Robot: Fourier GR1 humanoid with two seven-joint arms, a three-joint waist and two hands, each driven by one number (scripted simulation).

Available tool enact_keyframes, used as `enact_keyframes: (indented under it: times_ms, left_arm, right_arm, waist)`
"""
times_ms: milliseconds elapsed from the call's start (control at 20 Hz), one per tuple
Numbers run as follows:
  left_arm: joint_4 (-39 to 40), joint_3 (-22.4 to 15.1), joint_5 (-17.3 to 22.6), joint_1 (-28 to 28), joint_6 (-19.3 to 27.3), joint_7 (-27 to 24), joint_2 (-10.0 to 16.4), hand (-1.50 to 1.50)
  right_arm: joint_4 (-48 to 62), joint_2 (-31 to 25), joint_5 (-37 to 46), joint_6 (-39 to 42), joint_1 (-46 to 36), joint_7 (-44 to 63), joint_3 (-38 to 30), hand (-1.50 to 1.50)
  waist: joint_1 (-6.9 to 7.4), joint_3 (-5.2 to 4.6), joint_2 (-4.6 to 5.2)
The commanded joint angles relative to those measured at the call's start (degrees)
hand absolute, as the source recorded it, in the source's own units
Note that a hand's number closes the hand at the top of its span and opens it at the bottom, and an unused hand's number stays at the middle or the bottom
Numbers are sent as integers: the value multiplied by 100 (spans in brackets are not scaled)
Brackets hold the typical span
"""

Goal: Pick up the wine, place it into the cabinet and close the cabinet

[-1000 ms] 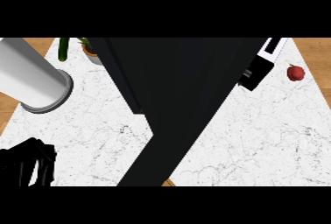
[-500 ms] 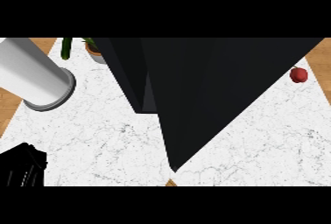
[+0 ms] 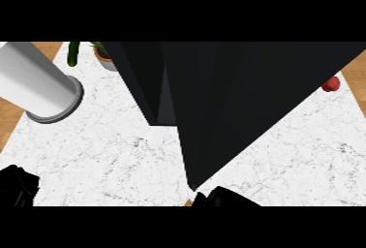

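Wine: no bottle is seen anywhere. It is not on the counter [image 3: 107,155] around either hand, and nothing is seen carried.
Cabinet [image 3: 146,80]: a dark body is seen up and ahead of both hands, filling the middle of the view.
Door [image 3: 243,106]: a large dark panel, judged to be the cabinet door, is seen tapering to a point just above the right hand.
Right hand [image 3: 227,197]: only a black shape is shown at the lower edge, just under the tip of the panel. Whether it is open or closed cannot be told, nor whether the panel is touched.
Left hand [image 3: 17,186]: it is seen low at the left edge, well apart from the cabinet. Its state cannot be told, and nothing is seen in it.
Done so far: the wine is judged to be already inside, since it is nowhere in sight. This is not confirmed, as the inside is hidden.
Left to do: the closing is judged unfinished, and the door is taken to be partly swung.
Other things: a white cylinder [image 3: 36,82] and a potted plant [image 3: 103,54] are seen far ahead of the left hand, and a red fruit [image 3: 329,84] far ahead and to the right of the right hand.
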Motion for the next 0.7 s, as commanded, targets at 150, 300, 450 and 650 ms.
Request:
enact_keyframes:
  times_ms: [150,300,450,650]
  left_arm:
    - [255,236,4,-13,-342,-37,-75,150]
    - [-60,335,-4,-18,-192,181,-144,150]
    - [76,566,186,503,-772,-164,-104,150]
    - [19,399,-38,-172,-323,310,-299,150]
  right_arm:
    - [1505,79,-378,-1664,-2022,-495,362,150]
    - [1977,80,-794,-1971,-2653,-456,100,150]
    - [2625,80,-1146,-1580,-2828,-847,-443,150]
    - [3433,81,-1673,-1768,-3436,-1238,-647,150]
  waist:
    - [-28,3,0]
    - [-32,6,-5]
    - [7,7,0]
    - [-41,9,8]
